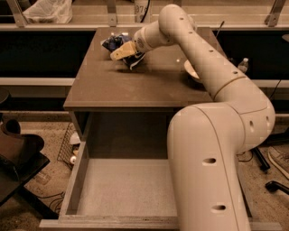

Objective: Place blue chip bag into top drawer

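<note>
The blue chip bag point(114, 43) lies crumpled on the far left part of the brown cabinet top point(126, 85). My gripper point(121, 52) is down on the bag's right side, touching it, with part of the bag showing below it. The top drawer point(122, 185) is pulled out wide open at the bottom of the view, and nothing shows on its flat bottom. My arm point(216, 135) hides the drawer's right side.
A white bowl point(189, 69) sits on the right of the top, mostly hidden behind my arm. A white plastic bag point(47, 11) lies on the shelf behind. A dark chair point(18, 155) and a wire basket point(67, 143) stand left of the drawer.
</note>
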`<action>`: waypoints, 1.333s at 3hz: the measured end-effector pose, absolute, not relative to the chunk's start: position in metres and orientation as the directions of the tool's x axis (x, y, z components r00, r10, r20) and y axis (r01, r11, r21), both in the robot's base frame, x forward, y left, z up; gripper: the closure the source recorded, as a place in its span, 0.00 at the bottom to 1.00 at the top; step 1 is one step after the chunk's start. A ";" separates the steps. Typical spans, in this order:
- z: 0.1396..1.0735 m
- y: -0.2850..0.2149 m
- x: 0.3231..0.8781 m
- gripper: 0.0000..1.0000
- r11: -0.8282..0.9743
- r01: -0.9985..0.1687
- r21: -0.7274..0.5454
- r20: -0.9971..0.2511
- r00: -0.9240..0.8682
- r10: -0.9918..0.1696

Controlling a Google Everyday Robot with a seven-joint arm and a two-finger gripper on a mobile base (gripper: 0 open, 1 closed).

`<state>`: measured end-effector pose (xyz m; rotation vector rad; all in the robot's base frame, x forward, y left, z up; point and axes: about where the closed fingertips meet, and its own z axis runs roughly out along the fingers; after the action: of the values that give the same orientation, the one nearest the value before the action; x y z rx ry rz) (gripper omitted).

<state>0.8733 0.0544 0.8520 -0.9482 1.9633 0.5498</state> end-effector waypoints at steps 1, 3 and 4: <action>0.844 0.060 0.873 0.44 0.608 -0.793 0.033 -0.843 -0.349 -0.409; 0.839 0.066 0.872 0.90 0.602 -0.797 0.039 -0.840 -0.353 -0.412; 0.838 0.069 0.872 1.00 0.598 -0.800 0.041 -0.839 -0.353 -0.415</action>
<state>0.8721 0.0691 0.8379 -0.9649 1.9798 0.5768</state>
